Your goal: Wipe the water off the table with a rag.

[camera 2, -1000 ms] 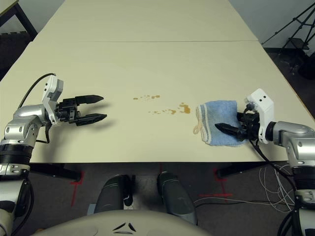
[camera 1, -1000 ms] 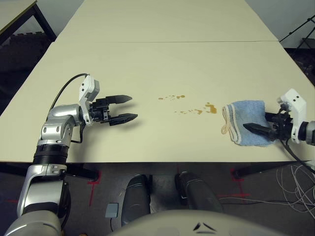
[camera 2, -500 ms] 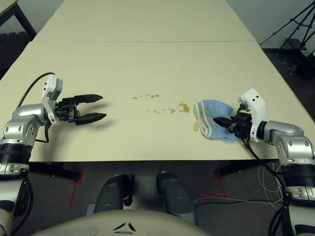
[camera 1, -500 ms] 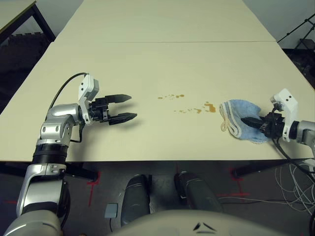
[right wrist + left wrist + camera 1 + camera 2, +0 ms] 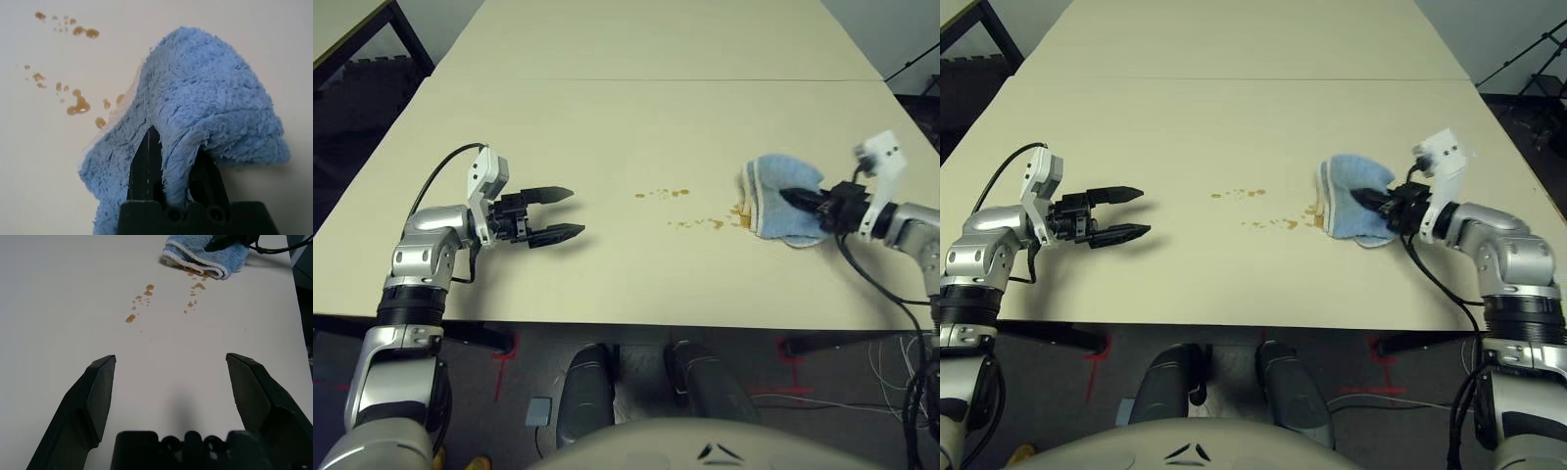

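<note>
A pale cream table (image 5: 607,127) made of two panels fills most of the scene, with a thin seam running across it far from the robot. On the robot's right side, the right gripper (image 5: 1371,201) is clamped on a small light blue fluffy rag (image 5: 1351,196) with a cream-white trimmed edge. In the right wrist view the two black fingers (image 5: 145,161) pinch a raised fold of the terry cloth between them, close together with only the cloth in the gap. The rag is rumpled and rests on the table, bunched up around the fingers.

Just beside the rag, toward the middle of the table, lies the water (image 5: 710,223): a scatter of tiny amber-brown drops and splotches. One row of drops runs up to the trimmed edge of the rag and touches it, with the largest splotch right at that edge. A second, shorter row of drops (image 5: 663,194) sits slightly farther from the robot and stands apart from the rag.

On the robot's left side, the left gripper (image 5: 563,213) is held over bare tabletop, well apart from the drops and the rag. Its two black fingers are spread wide and hold nothing. It points toward the spill.
</note>
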